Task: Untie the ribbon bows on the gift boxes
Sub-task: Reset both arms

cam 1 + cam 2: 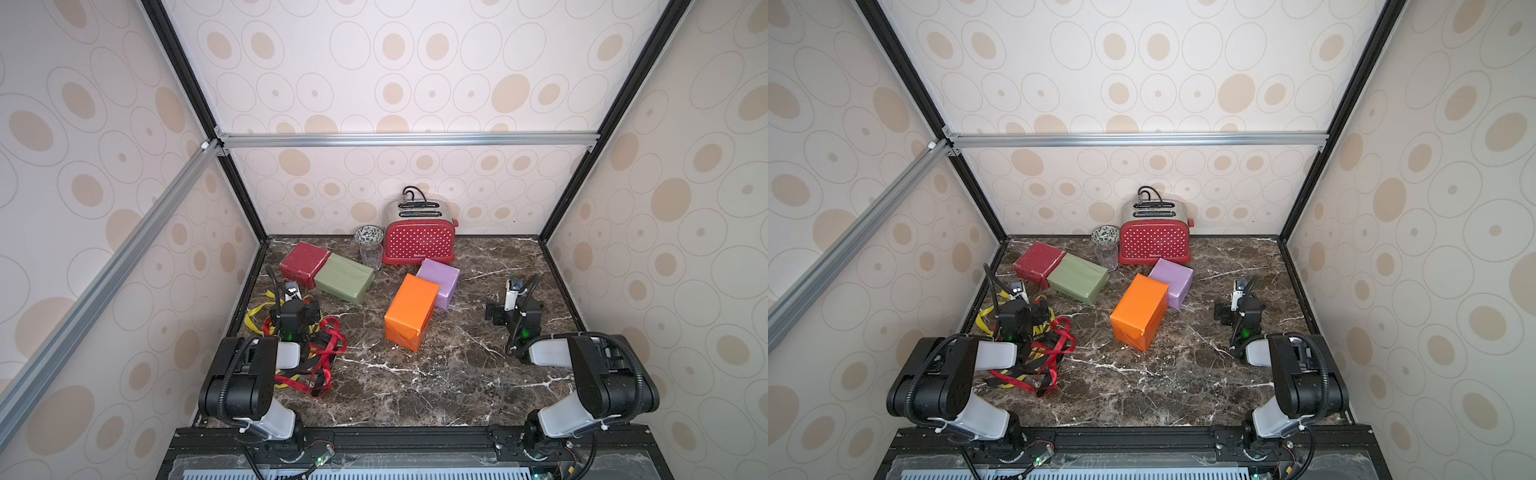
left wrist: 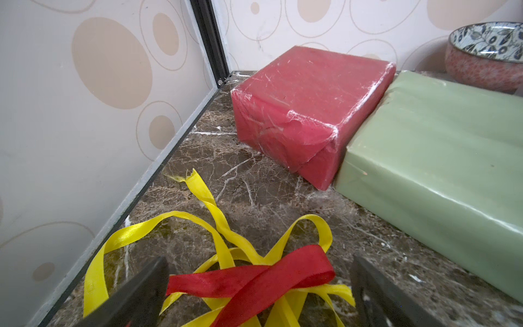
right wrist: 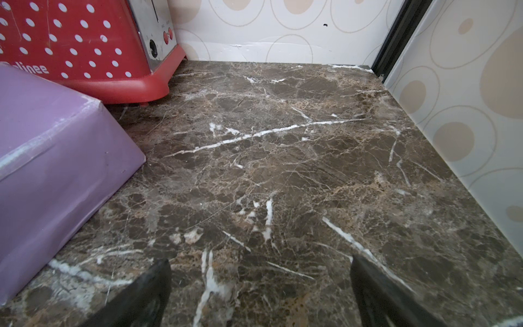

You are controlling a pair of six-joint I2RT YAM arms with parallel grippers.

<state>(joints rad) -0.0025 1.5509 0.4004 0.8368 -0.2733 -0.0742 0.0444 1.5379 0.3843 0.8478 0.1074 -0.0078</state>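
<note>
Left hand [image 2: 260,283] is hovering low over the ribbons [image 1: 324,353], fingers apart and gripping nothing. The ribbons are lying loose in a tangle at the left of the tabletop [image 1: 436,374]: thin glossy satin in yellow, red and black. Red box [image 1: 303,259], green box [image 1: 345,278], orange box [image 1: 411,311] and purple box [image 1: 438,282] are sitting bare, scuffed paper wrap, rectangular. Task is looking done. Right hand [image 3: 260,263] is hanging open and empty over marble.

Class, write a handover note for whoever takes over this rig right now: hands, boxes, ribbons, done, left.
Left hand: open, empty, over the ribbon heap, near left.
Right hand: open, empty, over bare table by the lilac box.
Boxes: dark red box and olive green box touching, far left; orange box beside lilac, mid-table.
Done: no box wears a ribbon.
Left: apparently nothing.
</note>
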